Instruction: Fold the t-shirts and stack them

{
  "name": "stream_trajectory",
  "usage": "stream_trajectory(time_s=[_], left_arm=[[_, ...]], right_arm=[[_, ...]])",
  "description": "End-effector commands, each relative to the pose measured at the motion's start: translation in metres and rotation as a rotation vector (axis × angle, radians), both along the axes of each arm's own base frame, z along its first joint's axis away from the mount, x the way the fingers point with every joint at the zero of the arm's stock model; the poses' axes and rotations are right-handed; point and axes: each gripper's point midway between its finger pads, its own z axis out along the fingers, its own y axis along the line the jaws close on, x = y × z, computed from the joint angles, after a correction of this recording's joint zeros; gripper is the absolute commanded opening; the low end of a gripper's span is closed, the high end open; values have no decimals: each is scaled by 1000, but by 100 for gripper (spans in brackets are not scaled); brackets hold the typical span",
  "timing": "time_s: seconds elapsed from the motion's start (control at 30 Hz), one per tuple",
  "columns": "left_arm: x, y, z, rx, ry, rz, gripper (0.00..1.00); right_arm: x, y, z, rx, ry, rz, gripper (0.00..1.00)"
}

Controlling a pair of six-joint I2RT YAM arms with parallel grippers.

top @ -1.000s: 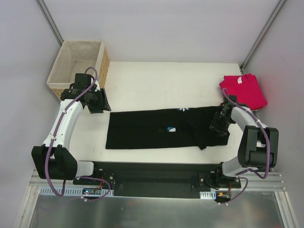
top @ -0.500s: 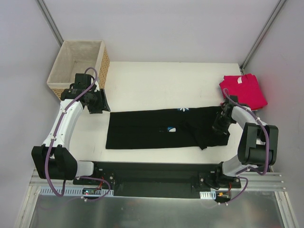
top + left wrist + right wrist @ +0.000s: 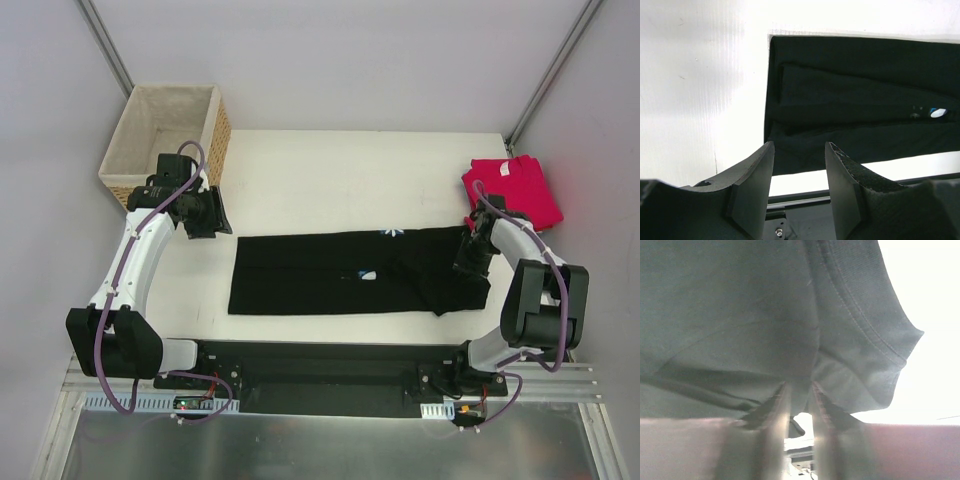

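The black t-shirt [image 3: 330,275] lies folded into a long strip across the table's near half, with bits of its blue and white print [image 3: 391,233] showing. My right gripper [image 3: 470,262] is at the strip's right end. In the right wrist view it [image 3: 800,390] is slightly open and opening, just over the black cloth [image 3: 740,315]. The pinkish-red t-shirt [image 3: 512,188] lies folded at the far right edge. My left gripper [image 3: 212,222] hovers open just beyond the strip's left end. In the left wrist view it [image 3: 799,150] holds nothing, and the black shirt [image 3: 855,95] lies ahead of it.
A wicker basket [image 3: 160,135] with pale lining stands at the table's back left corner, close behind the left arm. The black base rail [image 3: 320,360] runs along the near edge. Bare white table [image 3: 350,180] lies behind the black shirt.
The right gripper closed on the black shirt's right end and shifted right, away from the middle. The whole strip slid a little to the right with it. The left arm stayed still.
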Motion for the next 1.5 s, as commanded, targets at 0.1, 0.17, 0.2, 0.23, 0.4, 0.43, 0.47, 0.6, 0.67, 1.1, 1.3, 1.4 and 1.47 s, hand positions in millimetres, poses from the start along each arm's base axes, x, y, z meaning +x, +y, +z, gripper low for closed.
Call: stream_trajectory(time_s=[0.1, 0.17, 0.2, 0.23, 0.4, 0.43, 0.47, 0.6, 0.67, 1.1, 1.3, 1.4, 1.47], left_arm=[[5, 1, 14, 17, -40, -19, 45], [6, 0, 14, 13, -38, -22, 45], [6, 0, 13, 12, -32, -21, 45], [7, 0, 13, 9, -33, -22, 45], [9, -3, 13, -5, -27, -24, 45], [9, -4, 13, -6, -25, -24, 45], [10, -3, 12, -6, -22, -23, 45], [11, -3, 11, -5, -19, -26, 45], [10, -3, 11, -3, -20, -26, 45], [2, 1, 7, 18, -19, -21, 45], [2, 2, 11, 22, -32, -22, 45], [1, -1, 7, 5, -16, -30, 45], [0, -3, 2, -6, 4, -28, 45]], right_arm=[[-13, -12, -11, -54, 65, -10, 39], [-9, -20, 1, -101, 33, -24, 42], [-9, -21, 12, -112, 5, -29, 42], [-2, -21, 23, -114, -36, -34, 45], [22, -10, 47, -50, -184, -36, 48], [27, -1, 46, 0, -196, -22, 48], [31, 2, 44, 21, -202, -8, 48], [59, 18, 31, 124, -246, 31, 48], [69, 29, 17, 195, -228, 45, 46], [107, 58, -7, 284, -256, 132, 40], [99, 57, 13, 208, -259, 155, 39], [93, 43, 27, 97, -206, 146, 38], [85, 34, 29, 46, -169, 167, 38]])
